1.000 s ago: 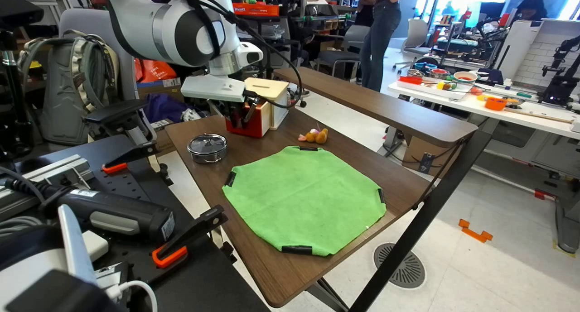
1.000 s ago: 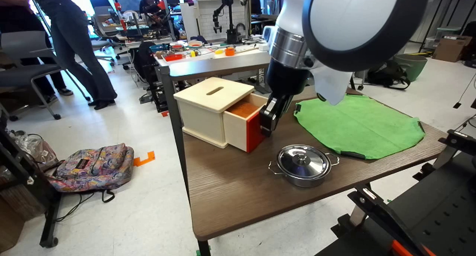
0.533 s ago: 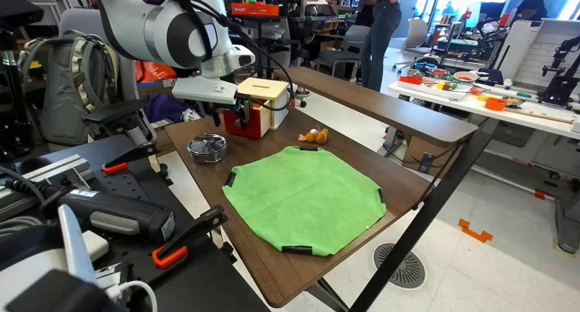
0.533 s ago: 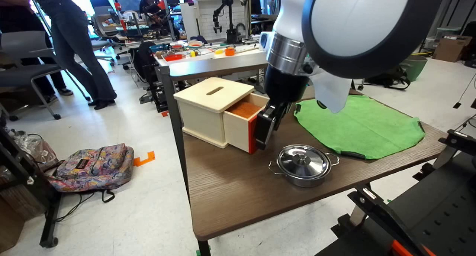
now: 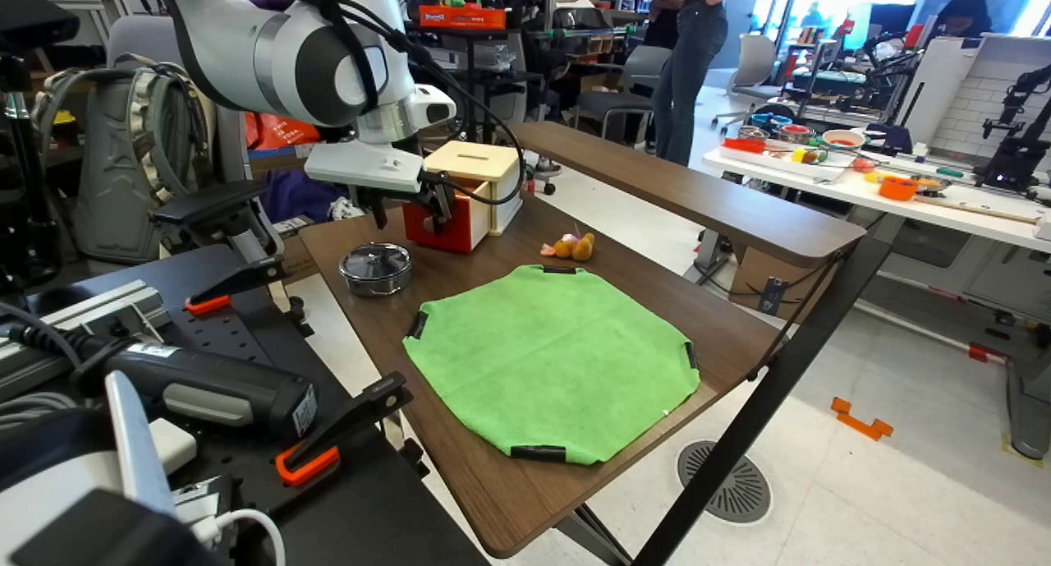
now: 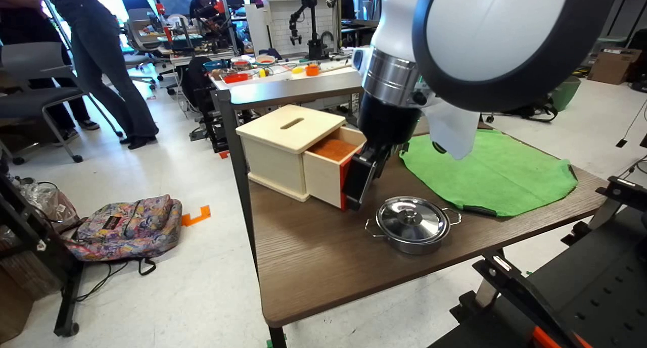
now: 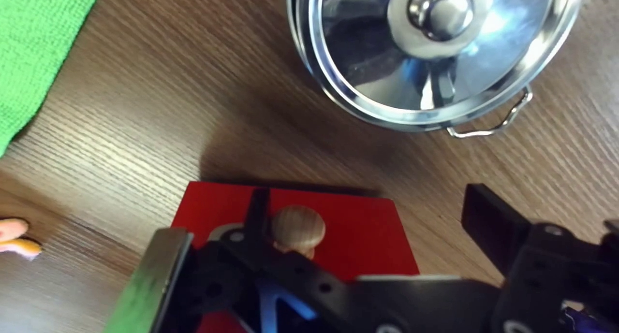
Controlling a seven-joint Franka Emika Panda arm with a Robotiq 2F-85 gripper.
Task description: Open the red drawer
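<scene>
The red drawer (image 6: pixel 323 179) stands partly pulled out of its pale wooden box (image 6: pixel 290 128); a reddish-orange inside shows from above. Its red front (image 5: pixel 452 227) faces my gripper (image 5: pixel 412 218). In the wrist view the round wooden knob (image 7: pixel 298 228) lies within the gap of my open gripper (image 7: pixel 370 195), close beside the left finger (image 7: pixel 258 209). The right finger (image 7: pixel 493 222) stands well away from it, over the table in that view. Nothing is held. In an exterior view the gripper (image 6: pixel 356 186) covers much of the red front.
A lidded metal pot (image 6: pixel 412 224) sits near the drawer front on the brown table (image 6: pixel 313 267). A green cloth (image 5: pixel 558 361) spreads over the table beyond. A small orange-brown toy (image 5: pixel 575 246) lies beside the box. A black cable (image 5: pixel 493 98) hangs from the arm.
The jaws have opened from around the knob. My gripper has shifted a little away from the box and across the front, and the drawer has come slightly further out.
</scene>
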